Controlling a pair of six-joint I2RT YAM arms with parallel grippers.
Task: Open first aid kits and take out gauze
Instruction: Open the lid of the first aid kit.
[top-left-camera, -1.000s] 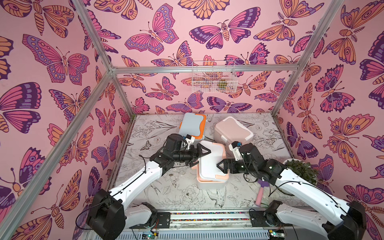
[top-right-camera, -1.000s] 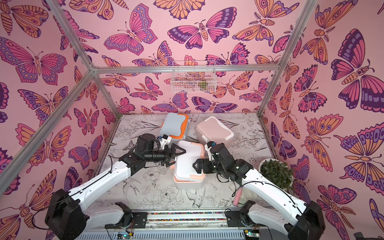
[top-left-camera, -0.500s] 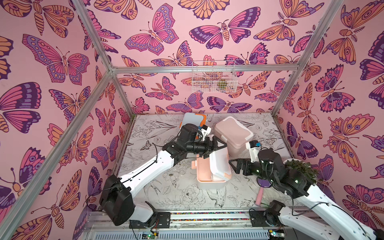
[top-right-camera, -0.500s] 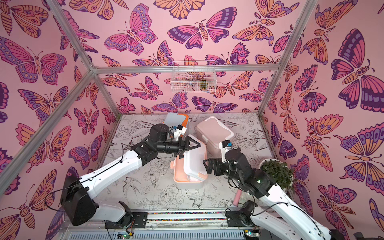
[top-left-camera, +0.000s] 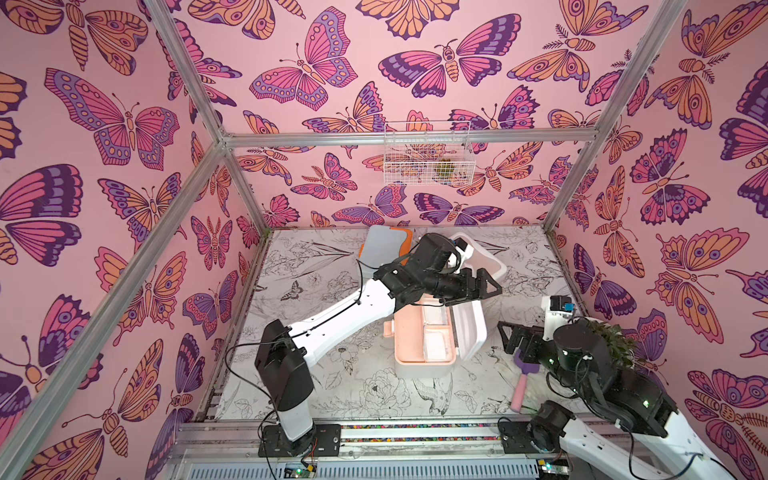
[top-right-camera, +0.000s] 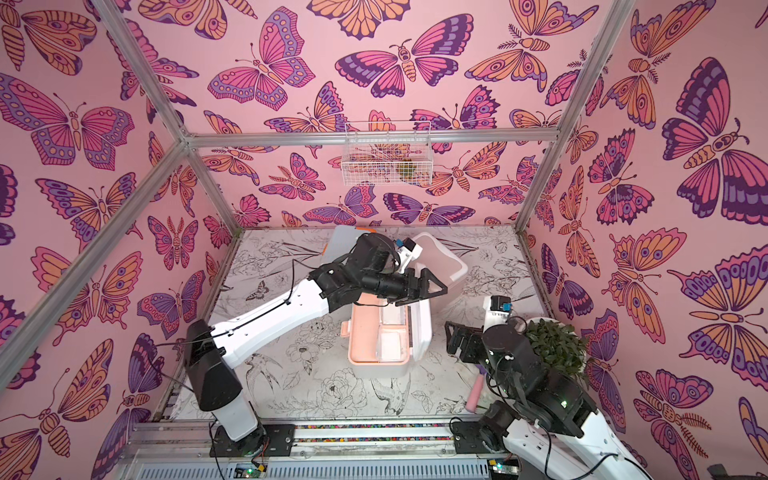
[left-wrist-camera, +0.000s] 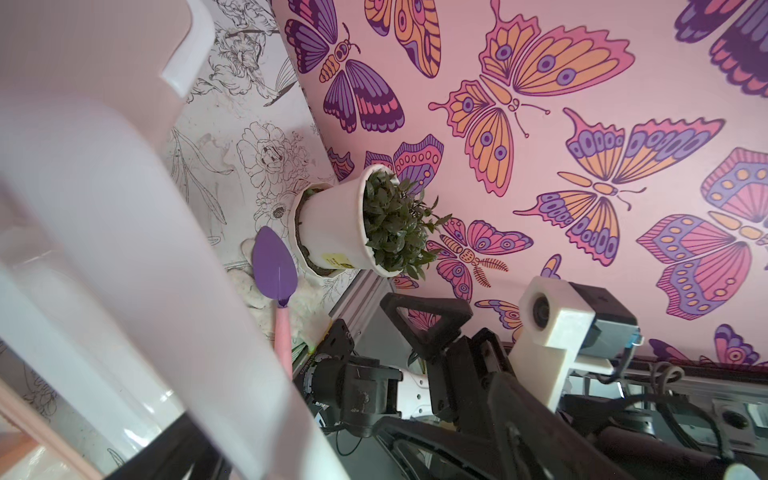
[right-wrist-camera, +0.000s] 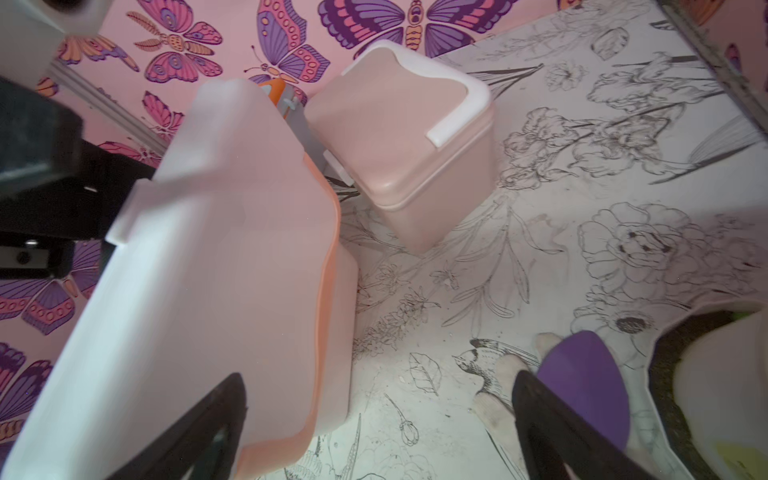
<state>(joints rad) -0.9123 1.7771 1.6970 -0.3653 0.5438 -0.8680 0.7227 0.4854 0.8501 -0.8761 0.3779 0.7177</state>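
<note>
The white kit with peach trim (top-left-camera: 419, 365) (top-right-camera: 365, 359) sits mid-table, open, its lid (top-left-camera: 469, 332) (right-wrist-camera: 208, 270) standing up on its right side. Flat white gauze packets (top-left-camera: 435, 347) (top-right-camera: 390, 345) lie inside. My left gripper (top-left-camera: 486, 286) (top-right-camera: 436, 286) hovers open over the lid's top edge, which runs between its spread fingers unpinched. My right gripper (top-left-camera: 509, 336) (right-wrist-camera: 374, 436) is open and empty, just right of the lid. The light blue kit (top-left-camera: 384, 245) and the dusty pink kit (top-left-camera: 490, 262) (right-wrist-camera: 399, 137) stand shut at the back.
A pink-handled purple tool (top-left-camera: 524, 376) (left-wrist-camera: 274, 266) lies on the table under my right arm. A potted plant (top-right-camera: 557, 345) (left-wrist-camera: 374, 220) stands by the right wall. A wire basket (top-left-camera: 428, 158) hangs on the back wall.
The white kit went from shut to open: my left gripper swung its lid up and over to the right. My right arm drew back to the right, away from the kit.
</note>
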